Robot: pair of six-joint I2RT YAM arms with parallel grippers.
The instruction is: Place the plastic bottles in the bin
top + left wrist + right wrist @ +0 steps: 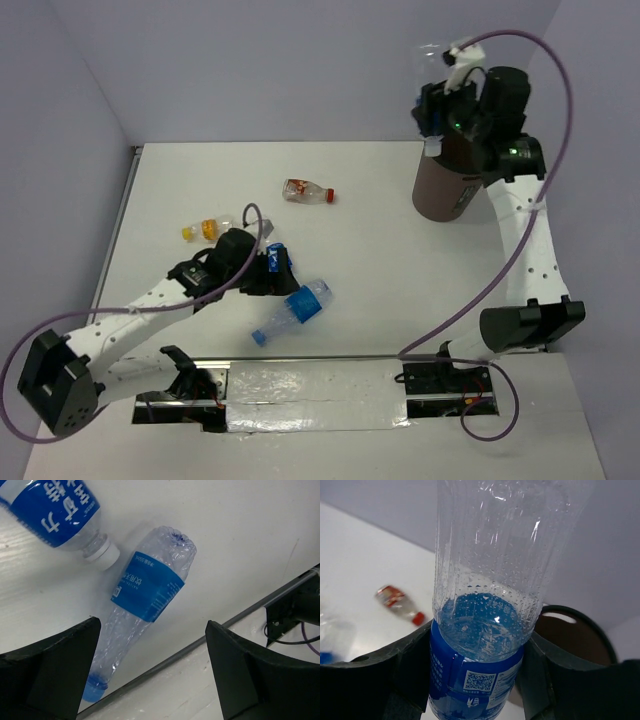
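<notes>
White table (pixel 380 270) — pale lilac walls (pixel 250 70) behind, a silvery plate (pixel 310 385) along its near edge.

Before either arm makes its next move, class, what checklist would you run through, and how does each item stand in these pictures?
1. Is the right claw shut on the held bottle? ok.
2. Is it squarely over the bin opening? cannot tell; the bin shows behind and to one side.
3. Is the left claw open? ok.
4. Is the lying blue-label bottle lined up under the left claw? ok.
5. Is the neighbouring bottle away from that grasp? not ok; its cap lies close beside.
6. Is the table free of bottles? not ok; the red-capped bottle and the orange-capped bottle lie there.
</notes>
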